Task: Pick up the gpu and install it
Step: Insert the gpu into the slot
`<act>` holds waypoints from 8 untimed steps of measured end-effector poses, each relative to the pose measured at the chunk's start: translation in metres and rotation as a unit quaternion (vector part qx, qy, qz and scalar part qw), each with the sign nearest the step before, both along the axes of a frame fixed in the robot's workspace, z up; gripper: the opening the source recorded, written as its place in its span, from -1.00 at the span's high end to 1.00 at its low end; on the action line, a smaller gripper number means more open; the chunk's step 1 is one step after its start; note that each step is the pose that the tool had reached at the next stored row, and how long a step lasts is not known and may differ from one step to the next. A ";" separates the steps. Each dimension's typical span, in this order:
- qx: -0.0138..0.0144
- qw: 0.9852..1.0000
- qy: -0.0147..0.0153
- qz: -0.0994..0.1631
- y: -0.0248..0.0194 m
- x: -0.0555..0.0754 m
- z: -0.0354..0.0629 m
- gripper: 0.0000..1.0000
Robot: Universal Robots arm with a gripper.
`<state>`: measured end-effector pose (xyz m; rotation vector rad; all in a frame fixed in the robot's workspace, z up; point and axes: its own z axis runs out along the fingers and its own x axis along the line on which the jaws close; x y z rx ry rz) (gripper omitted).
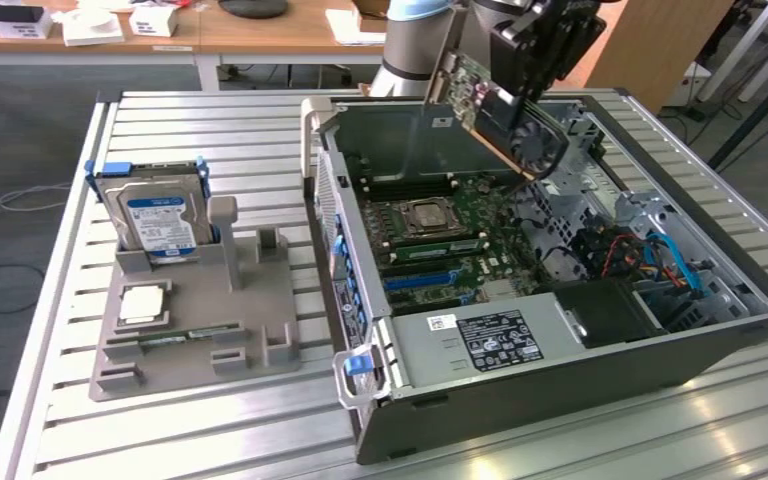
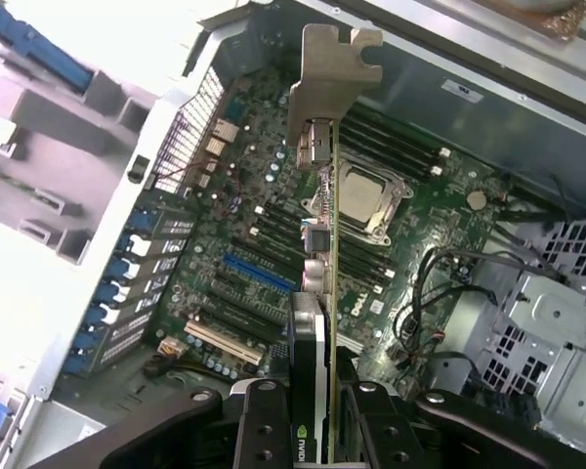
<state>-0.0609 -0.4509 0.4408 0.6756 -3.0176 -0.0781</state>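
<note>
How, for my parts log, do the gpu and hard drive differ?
Pose: the gpu hangs tilted in the gripper over the open case; the hard drive stands upright in the grey holder.
Build: the gpu is a thin dark card with a metal bracket; the hard drive is thicker, silver, blue-white labelled.
Both are rectangular and not installed.

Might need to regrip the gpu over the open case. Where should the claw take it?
By the upper long edge of the gpu, from above, pinching both flat faces as the claw does now: the card is thin, and its bracket and lower edge need to stay free.
</note>
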 end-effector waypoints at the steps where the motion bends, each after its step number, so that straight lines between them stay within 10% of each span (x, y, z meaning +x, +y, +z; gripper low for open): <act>1: 0.000 1.000 0.000 0.008 0.0000 0.000 0.0000 0.45; 8: 0.000 0.998 0.000 0.069 0.0000 0.000 -0.0003 0.45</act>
